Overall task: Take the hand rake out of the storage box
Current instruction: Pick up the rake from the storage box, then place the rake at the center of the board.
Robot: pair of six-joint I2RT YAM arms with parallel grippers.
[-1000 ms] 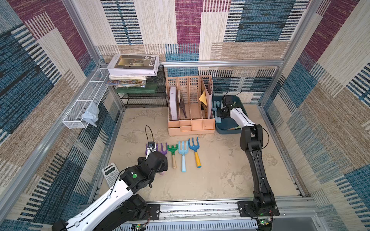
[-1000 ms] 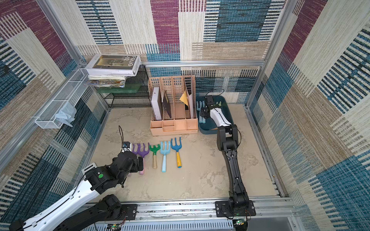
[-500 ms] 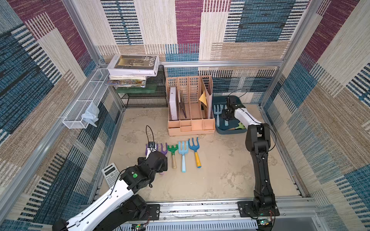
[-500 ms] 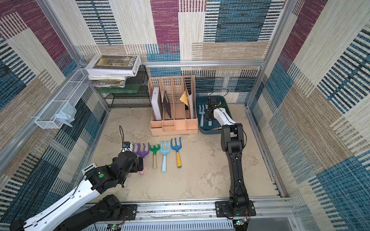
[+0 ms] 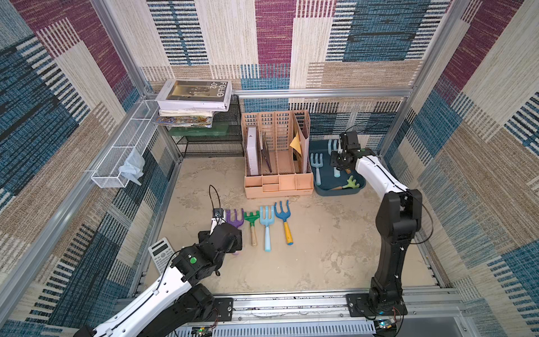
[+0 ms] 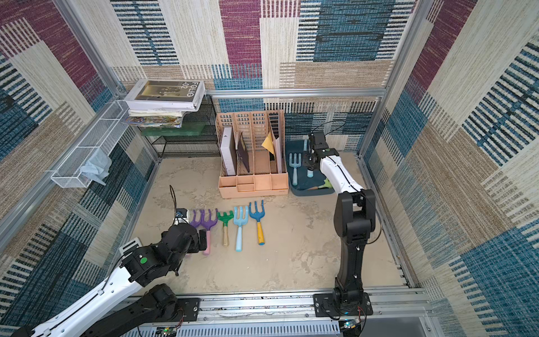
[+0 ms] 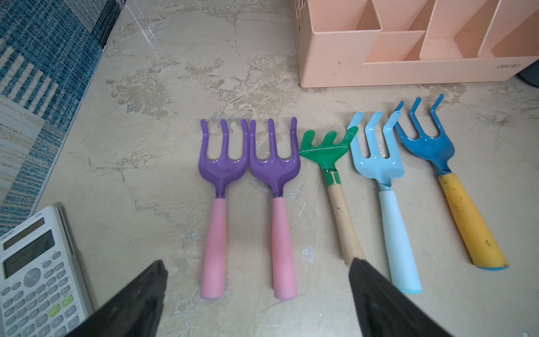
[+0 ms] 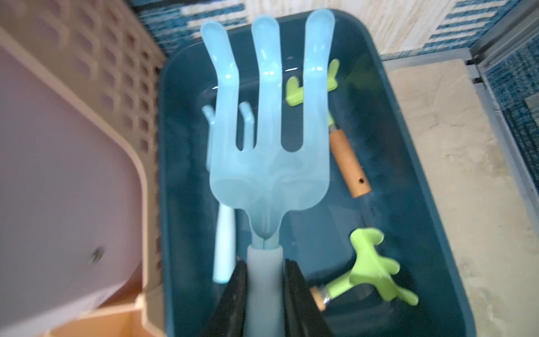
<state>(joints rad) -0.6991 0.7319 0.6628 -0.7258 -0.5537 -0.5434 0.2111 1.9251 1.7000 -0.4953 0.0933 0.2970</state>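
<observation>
- The left gripper [image 7: 256, 264] is hovering nearest to me, well short of the peach file organiser [image 5: 277, 163]. Its jaws are standing spread wide and gripping nothing.
- A calculator [image 7: 35, 262] is lying beside that gripper, well off the organiser's left front corner.
- A row of five hand rakes [image 7: 325, 151] is lying on the table between the left gripper and the organiser, tines pointing toward the organiser. Judgement: these count as already outside the box.
- The storage box [image 8: 388, 163] is sitting just beside the organiser's right side.
- The right gripper [image 8: 266, 264] is reaching over the box. Its jaws are pressing together on the pale handle of the light blue hand rake [image 8: 265, 163], pinching it firmly.
- The held rake is hanging over the box interior and appears to be raised above the tools under it, so it is not yet out.
- A second light blue rake [image 5: 318, 172] and two lime green rakes [image 8: 376, 262] are lying on the box floor.
- Judgement: the grasp is complete. Remaining steps are carrying the rake clear of the rim and setting it down in front of the organiser.
</observation>
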